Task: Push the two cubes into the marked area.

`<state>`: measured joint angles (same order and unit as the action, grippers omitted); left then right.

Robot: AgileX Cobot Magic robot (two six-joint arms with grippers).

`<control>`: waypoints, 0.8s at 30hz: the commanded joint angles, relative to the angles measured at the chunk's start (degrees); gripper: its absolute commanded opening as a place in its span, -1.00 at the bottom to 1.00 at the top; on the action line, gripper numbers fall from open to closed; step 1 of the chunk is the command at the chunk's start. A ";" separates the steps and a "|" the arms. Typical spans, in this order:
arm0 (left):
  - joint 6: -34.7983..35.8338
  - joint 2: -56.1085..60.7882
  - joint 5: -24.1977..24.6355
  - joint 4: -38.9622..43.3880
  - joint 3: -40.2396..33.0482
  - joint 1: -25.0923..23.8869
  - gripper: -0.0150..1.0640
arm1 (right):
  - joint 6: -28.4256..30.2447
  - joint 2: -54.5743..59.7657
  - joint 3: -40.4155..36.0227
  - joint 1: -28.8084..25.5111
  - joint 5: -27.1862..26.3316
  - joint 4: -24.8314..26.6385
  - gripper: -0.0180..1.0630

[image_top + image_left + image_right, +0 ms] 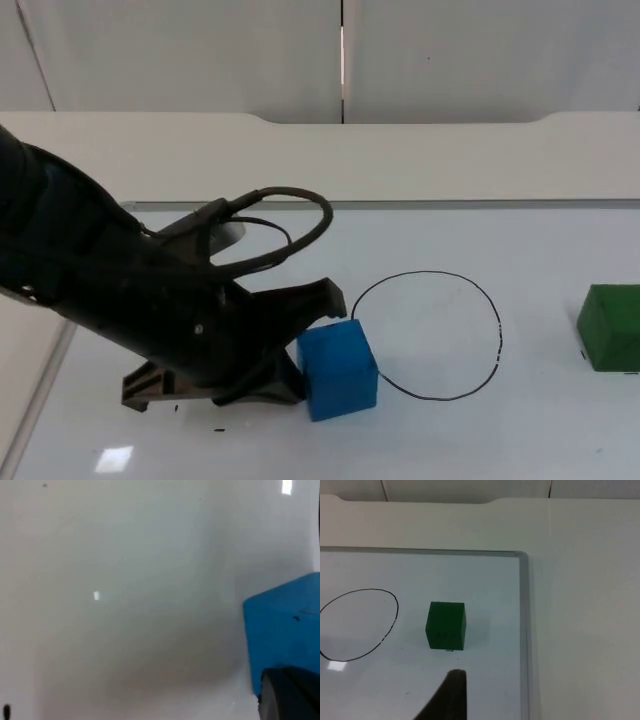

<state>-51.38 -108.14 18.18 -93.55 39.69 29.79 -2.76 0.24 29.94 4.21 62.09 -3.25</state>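
A blue cube (337, 370) sits on the whiteboard just outside the lower left of the black drawn circle (425, 335), almost touching its line. My left gripper (300, 352) lies low on the board against the cube's left side. In the left wrist view the blue cube (284, 630) is very close, right beside the gripper. A green cube (611, 327) stands apart, well to the right of the circle. The right wrist view has the green cube (446, 625) ahead of my right gripper (448, 699), a short gap between them, and the circle (357, 625) to the cube's left.
The whiteboard's grey rim (400, 204) runs along the back, and its right rim (524, 630) passes close to the green cube. The bare table continues past it. The left arm's bulk covers the board's left part.
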 commanded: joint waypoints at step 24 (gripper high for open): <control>-0.67 -1.16 5.63 -5.25 0.75 0.34 -0.97 | -0.02 -0.24 -0.43 -0.44 -0.31 -0.28 0.98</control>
<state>-52.04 -109.43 23.07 -97.72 40.21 29.79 -2.76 0.24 29.94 4.21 62.09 -3.25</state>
